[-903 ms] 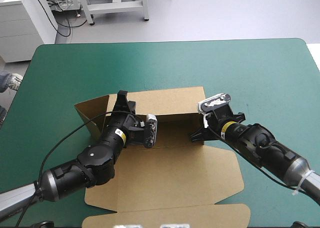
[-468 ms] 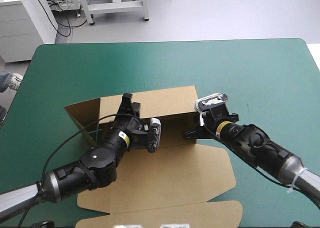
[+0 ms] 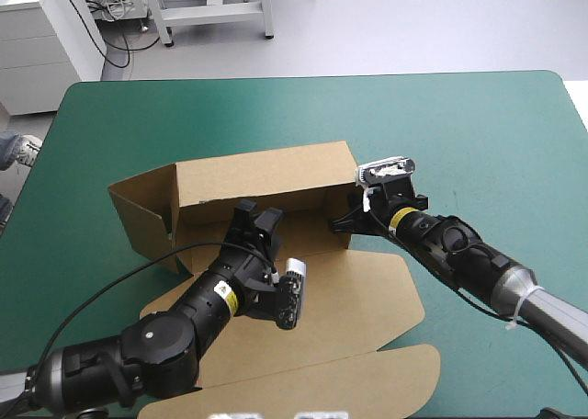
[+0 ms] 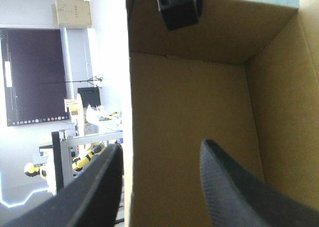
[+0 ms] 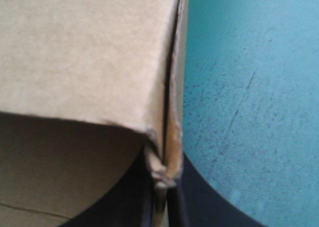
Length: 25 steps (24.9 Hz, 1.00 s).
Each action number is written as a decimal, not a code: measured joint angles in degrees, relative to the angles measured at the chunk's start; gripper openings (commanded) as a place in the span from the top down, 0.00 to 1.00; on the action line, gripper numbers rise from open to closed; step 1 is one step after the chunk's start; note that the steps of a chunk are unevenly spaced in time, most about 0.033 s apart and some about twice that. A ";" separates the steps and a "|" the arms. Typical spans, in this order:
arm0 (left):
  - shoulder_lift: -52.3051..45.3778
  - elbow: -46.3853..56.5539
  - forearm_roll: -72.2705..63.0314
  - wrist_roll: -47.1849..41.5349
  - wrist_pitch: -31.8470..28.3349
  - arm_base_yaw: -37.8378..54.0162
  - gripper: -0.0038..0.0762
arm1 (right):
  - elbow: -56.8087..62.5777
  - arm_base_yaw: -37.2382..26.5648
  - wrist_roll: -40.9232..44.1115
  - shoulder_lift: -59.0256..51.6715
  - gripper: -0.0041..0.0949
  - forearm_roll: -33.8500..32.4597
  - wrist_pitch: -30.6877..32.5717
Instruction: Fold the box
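The brown box [image 3: 266,175] stands mid-table with its long back wall upright, a side flap [image 3: 138,217] angled out to the left, and the lid [image 3: 340,327] flat toward the near edge. My left gripper [image 3: 255,221] is open above and in front of the box's opening, facing the back wall. In the left wrist view its fingers [image 4: 159,187] stand apart, with the brown inner walls [image 4: 189,112] ahead and a wall's edge running between them. My right gripper [image 3: 344,224] is shut on the box's right end wall. The right wrist view shows the board's worn corner [image 5: 167,152] pinched between its fingers [image 5: 160,197].
Bare teal-green cover [image 3: 459,134] surrounds the box on the far and right sides. The other gripper [image 4: 179,8] shows at the far end of the box in the left wrist view. The lid's front flap [image 3: 367,387] reaches close to the table's near edge.
The back wall has kept about the same tilt and the box has shifted left. My left arm has drawn back toward the near edge. The right gripper kept hold of the end wall.
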 measured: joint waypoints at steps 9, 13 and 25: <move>-5.57 0.00 -0.90 0.00 10.60 -16.93 0.51 | -1.20 -1.27 0.34 0.58 0.97 -0.58 1.20; -5.68 0.00 -0.35 0.00 18.82 -24.41 0.51 | -1.93 -1.27 0.34 0.58 0.97 -0.64 2.81; -6.83 -22.22 -4.86 4.92 11.46 -3.31 0.51 | -19.04 -1.39 -5.59 -0.42 0.97 -0.36 36.73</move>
